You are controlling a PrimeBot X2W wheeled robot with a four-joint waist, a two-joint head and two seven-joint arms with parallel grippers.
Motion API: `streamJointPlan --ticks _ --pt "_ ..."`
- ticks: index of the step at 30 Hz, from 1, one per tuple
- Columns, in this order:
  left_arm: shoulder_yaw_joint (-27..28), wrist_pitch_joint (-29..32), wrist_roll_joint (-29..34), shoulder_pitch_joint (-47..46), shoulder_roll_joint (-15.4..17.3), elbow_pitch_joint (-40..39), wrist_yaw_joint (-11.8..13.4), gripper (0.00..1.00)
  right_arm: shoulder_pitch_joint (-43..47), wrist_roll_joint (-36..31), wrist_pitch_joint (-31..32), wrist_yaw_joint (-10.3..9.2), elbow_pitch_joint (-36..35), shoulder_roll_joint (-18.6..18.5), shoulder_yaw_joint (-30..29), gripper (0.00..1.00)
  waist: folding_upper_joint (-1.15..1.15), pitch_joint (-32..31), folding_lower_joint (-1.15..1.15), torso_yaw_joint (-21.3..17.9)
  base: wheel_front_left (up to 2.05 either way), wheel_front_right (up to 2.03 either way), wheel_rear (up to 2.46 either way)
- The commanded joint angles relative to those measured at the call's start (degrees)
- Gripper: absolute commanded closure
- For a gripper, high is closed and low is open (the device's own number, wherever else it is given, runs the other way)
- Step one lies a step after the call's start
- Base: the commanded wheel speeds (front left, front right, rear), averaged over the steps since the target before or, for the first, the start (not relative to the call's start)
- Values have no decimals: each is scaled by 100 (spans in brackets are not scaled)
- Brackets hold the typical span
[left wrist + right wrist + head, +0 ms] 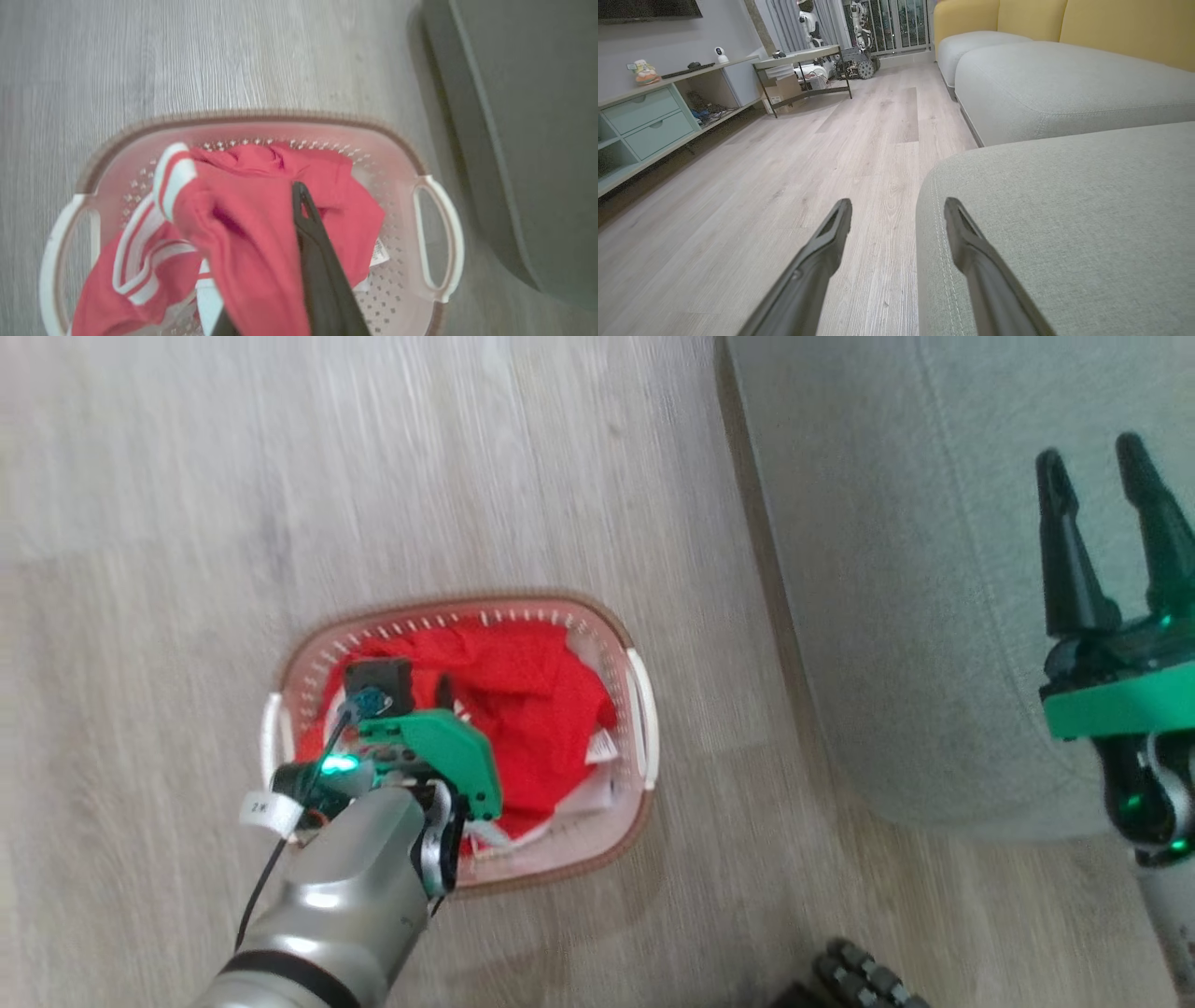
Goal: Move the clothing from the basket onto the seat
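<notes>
In the head view the basket sits on the pale wooden floor just left of centre. The red clothing lies heaped inside it and covers most of its bottom. The left tool reaches down into the basket from the lower left of the frame, its green mount and grey forearm covering the near rim. In the left wrist view the left tool is clenched on the clothing: the one dark finger that shows presses against a raised fold of red fabric at mid-frame, and the fabric hides the other finger. A red-and-white striped trim stands up at the left of the heap. A white label pokes out at its right, near the right handle of the basket. The seat fills the upper right of the head view, apart from the basket with a strip of floor between them. The right tool hangs over the seat at the far right, fingers spread and empty. In the right wrist view the right tool is likewise released, one finger over the floor, the other over the stitched edge of the seat.
</notes>
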Motion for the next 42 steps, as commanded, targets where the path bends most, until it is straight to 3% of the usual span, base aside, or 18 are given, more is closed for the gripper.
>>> streamJointPlan --ticks 1,10,18,28,42 --pt "272 -79 175 142 69 -258 2 100 216 -67 -37 -1 -119 -61 50 0 0 -446 0 164 0 0 0" --pt "1154 -80 1234 912 230 -1594 -64 100 606 -124 -37 -1 15 102 110 0 0 -1300 0 459 0 0 0" --pt "1875 -80 2169 1596 335 -3096 -353 100 901 -302 -37 -1 136 283 136 0 0 -2006 0 713 0 0 0" --pt "2002 -81 2879 1678 422 -4555 -671 100 1159 -336 -37 -1 154 517 169 0 0 -2514 0 795 0 0 0" --pt "1878 330 3068 576 562 -5617 -934 100 1343 -390 -37 -1 112 580 515 0 0 -2849 0 726 0 0 0"
